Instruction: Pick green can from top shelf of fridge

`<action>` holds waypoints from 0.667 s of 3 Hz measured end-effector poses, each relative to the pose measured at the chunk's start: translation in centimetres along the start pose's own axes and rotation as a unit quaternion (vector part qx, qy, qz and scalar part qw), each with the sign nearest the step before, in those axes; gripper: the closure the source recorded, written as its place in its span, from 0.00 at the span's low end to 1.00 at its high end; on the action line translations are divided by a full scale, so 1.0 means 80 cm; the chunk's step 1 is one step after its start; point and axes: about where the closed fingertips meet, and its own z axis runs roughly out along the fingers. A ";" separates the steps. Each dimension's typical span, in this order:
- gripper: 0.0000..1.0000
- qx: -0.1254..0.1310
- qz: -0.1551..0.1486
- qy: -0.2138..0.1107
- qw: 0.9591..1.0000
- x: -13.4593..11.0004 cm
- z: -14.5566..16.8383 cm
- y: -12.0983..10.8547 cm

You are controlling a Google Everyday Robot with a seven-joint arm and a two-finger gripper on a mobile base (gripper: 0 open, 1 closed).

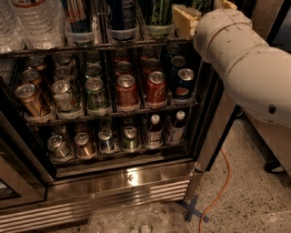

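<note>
gripper (185, 20) just beside green can (159, 11) on top shelf (59, 49); it is part open

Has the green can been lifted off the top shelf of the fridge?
No, the green can stands in its clear tray on the top shelf, with the gripper close beside it.

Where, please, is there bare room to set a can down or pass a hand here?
Only the speckled floor right of the fridge, past the orange cable, is bare. The top shelf is crowded: water bottles, the green can, and the claw beside it. The soda rack below is full.
</note>
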 end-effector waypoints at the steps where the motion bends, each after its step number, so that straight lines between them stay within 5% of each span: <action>1: 0.32 0.000 0.014 -0.008 1.000 0.003 0.015 -0.005; 2: 0.33 0.004 0.024 -0.015 1.000 0.006 0.026 -0.015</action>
